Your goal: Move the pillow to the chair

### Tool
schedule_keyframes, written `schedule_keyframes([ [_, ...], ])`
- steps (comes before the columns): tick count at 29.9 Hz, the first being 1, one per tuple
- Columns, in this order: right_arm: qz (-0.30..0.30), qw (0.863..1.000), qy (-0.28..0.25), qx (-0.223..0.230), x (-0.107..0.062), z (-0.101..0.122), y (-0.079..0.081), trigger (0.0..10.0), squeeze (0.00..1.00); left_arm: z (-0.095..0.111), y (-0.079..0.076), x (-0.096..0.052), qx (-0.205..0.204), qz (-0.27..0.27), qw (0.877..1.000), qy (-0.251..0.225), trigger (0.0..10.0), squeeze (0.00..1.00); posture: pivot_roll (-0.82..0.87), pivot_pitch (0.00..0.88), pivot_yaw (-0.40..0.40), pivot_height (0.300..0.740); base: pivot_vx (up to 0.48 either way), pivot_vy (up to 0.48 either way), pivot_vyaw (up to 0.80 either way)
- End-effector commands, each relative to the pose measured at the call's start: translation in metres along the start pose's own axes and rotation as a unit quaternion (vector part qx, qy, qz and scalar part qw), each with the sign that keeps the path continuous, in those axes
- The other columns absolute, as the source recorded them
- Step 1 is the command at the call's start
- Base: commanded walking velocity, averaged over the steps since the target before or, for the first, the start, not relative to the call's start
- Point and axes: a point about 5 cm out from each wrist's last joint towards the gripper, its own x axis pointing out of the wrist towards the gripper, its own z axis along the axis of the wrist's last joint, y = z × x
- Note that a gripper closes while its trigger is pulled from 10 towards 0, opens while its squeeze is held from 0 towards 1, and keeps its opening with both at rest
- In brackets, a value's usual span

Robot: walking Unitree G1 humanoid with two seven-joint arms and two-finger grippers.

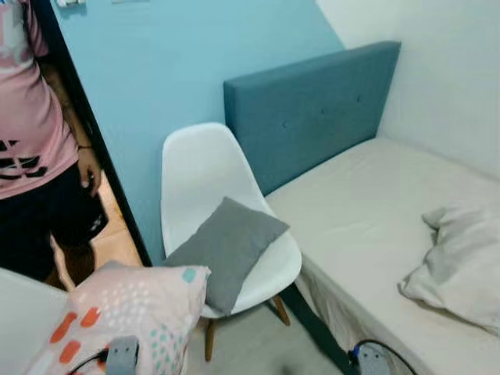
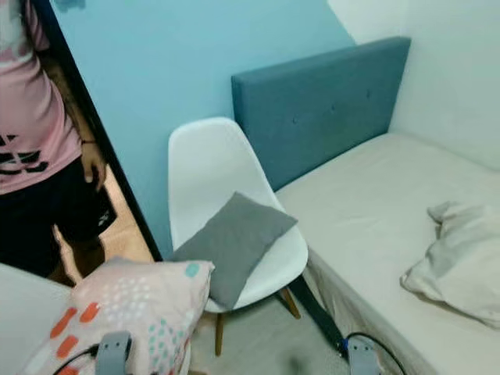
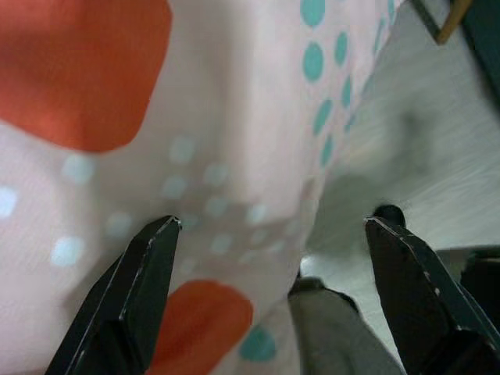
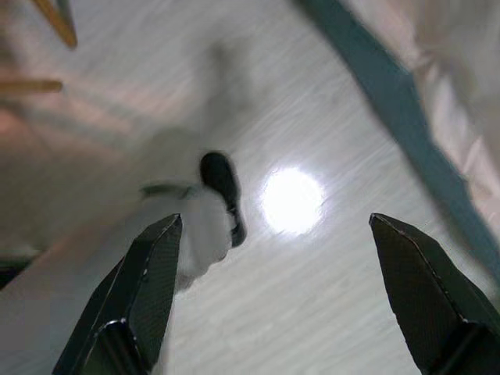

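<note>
A pink pillow (image 1: 129,312) with orange and teal spots sits at the lower left, resting on a white seat in front of the chair. In the left wrist view the pillow (image 3: 156,141) lies against my left gripper (image 3: 269,223), whose fingers stand wide open, not clamped on it. The white shell chair (image 1: 205,168) on wooden legs stands against the blue wall, and a grey cushion (image 1: 228,248) lies on its seat. My right gripper (image 4: 273,219) is open over the bare floor beside the bed base, with nothing between its fingers.
A bed (image 1: 367,211) with a blue headboard (image 1: 312,109) stands on the right, with a crumpled white pillow (image 1: 461,262) on it. A person in a pink shirt (image 1: 27,133) stands in the doorway at the left. A strip of floor (image 1: 250,344) lies between chair and bed.
</note>
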Motion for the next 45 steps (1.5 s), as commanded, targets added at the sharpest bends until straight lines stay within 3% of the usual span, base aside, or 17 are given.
schedule_keyframes([
  [1, -0.006, 1.000, -0.001, -0.009, 0.000, 0.001, 0.000, 10.0, 0.00, 0.005, 0.003, 0.001, -0.019, -0.001, 1.000, -0.010, 10.0, 0.00, 0.03, 0.000, 0.079, 0.740, 0.000, 0.000, -0.66],
  [6, -0.011, 1.000, -0.005, -0.011, 0.000, 0.003, 0.000, 10.0, 0.00, 0.006, 0.004, 0.001, -0.051, 0.001, 0.999, -0.014, 10.0, 0.00, 0.03, 0.000, 0.080, 0.740, 0.000, 0.000, -0.66],
  [19, -0.015, 1.000, -0.022, -0.008, 0.001, 0.011, 0.002, 10.0, 0.00, -0.005, 0.007, -0.002, -0.033, 0.023, 0.999, 0.011, 10.0, 0.00, 0.02, 0.000, 0.087, 0.740, 0.000, 0.000, -0.66],
  [26, -0.009, 0.999, -0.050, 0.001, 0.002, 0.027, 0.006, 10.0, 0.00, -0.009, 0.007, -0.003, -0.028, 0.023, 0.999, 0.020, 10.0, 0.00, 0.02, 0.000, 0.087, 0.740, 0.000, 0.000, -0.66],
  [29, 0.005, 0.997, -0.077, -0.021, 0.002, 0.047, 0.013, 10.0, 0.00, -0.009, 0.005, -0.002, -0.032, 0.019, 0.999, 0.023, 10.0, 0.00, 0.02, 0.000, 0.083, 0.740, 0.000, -0.085, -0.67],
  [38, 0.018, 0.992, -0.119, -0.020, 0.000, 0.077, 0.021, 10.0, 0.00, -0.008, 0.002, -0.001, -0.029, 0.015, 0.999, 0.023, 10.0, 0.00, 0.02, 0.000, 0.081, 0.740, 0.000, -0.311, -0.67],
  [45, 0.022, 0.991, -0.131, -0.018, 0.000, 0.083, 0.025, 10.0, 0.00, -0.010, 0.001, -0.001, -0.028, 0.014, 0.999, 0.025, 10.0, 0.00, 0.02, 0.000, 0.079, 0.740, 0.000, -0.178, -0.67],
])
